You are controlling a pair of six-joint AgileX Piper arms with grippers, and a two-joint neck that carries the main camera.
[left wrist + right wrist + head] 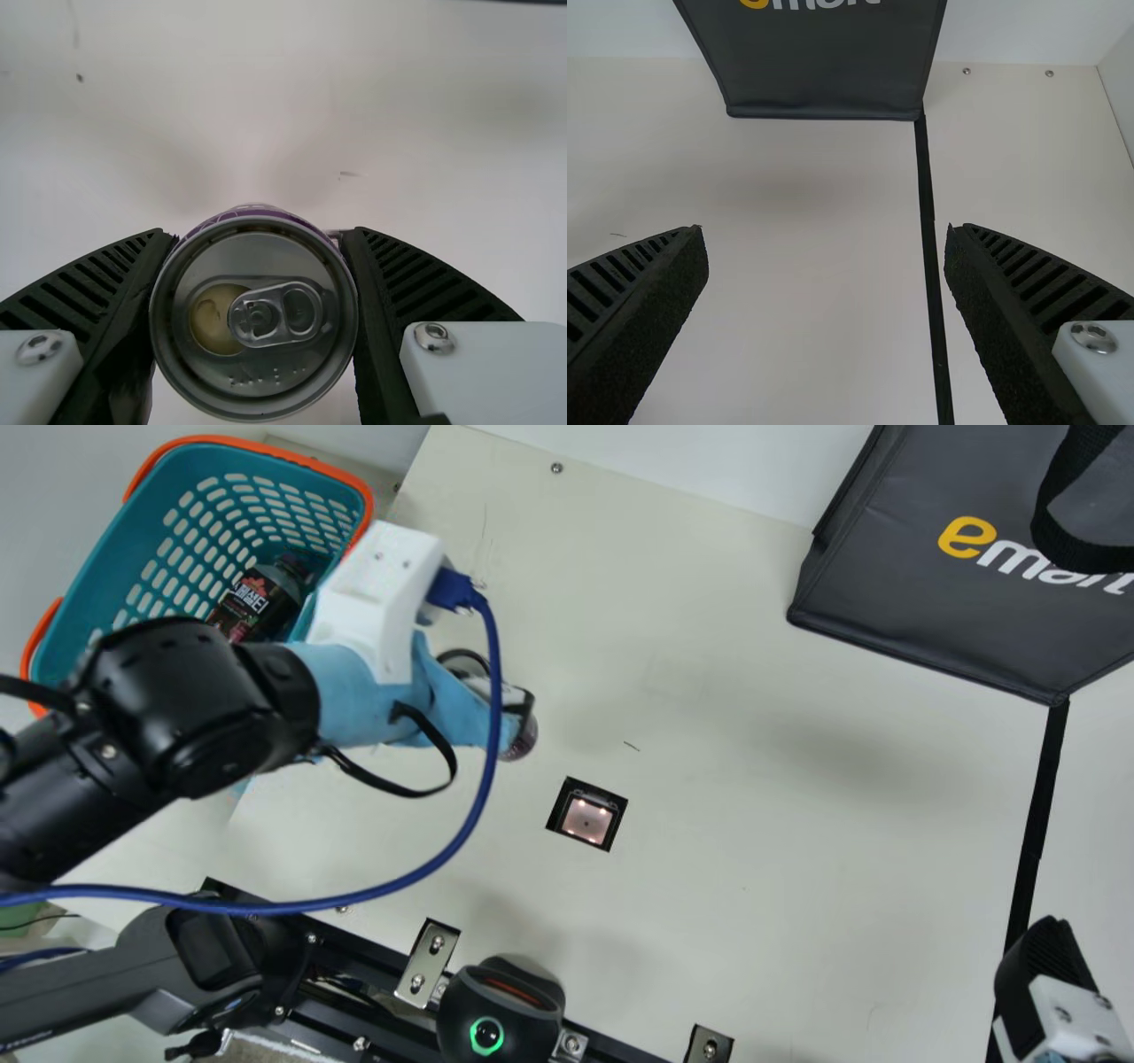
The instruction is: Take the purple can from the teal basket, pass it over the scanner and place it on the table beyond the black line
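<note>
My left end effector (514, 716) is clamped on the purple can (526, 742), near the scanner (587, 817), on its basket side. The teal basket (99, 558), with a bottle (255, 600) inside, sits left of the scanner. Well right of the scanner, my right end effector (1041, 979) has its fingers apart, near the black line (1033, 833) on the bench (753, 841).

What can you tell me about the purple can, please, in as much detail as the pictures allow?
The can has a silvery, metal-looking lid with a raised rim, a pull tab lying across it, a yellowish oval patch partly under the tab and small raised marks; purple shows on its side past the rim. Both fingers of the left gripper grip it from opposite sides. In the main view it is between the teal basket and the scanner; it is held well above the table.
</note>
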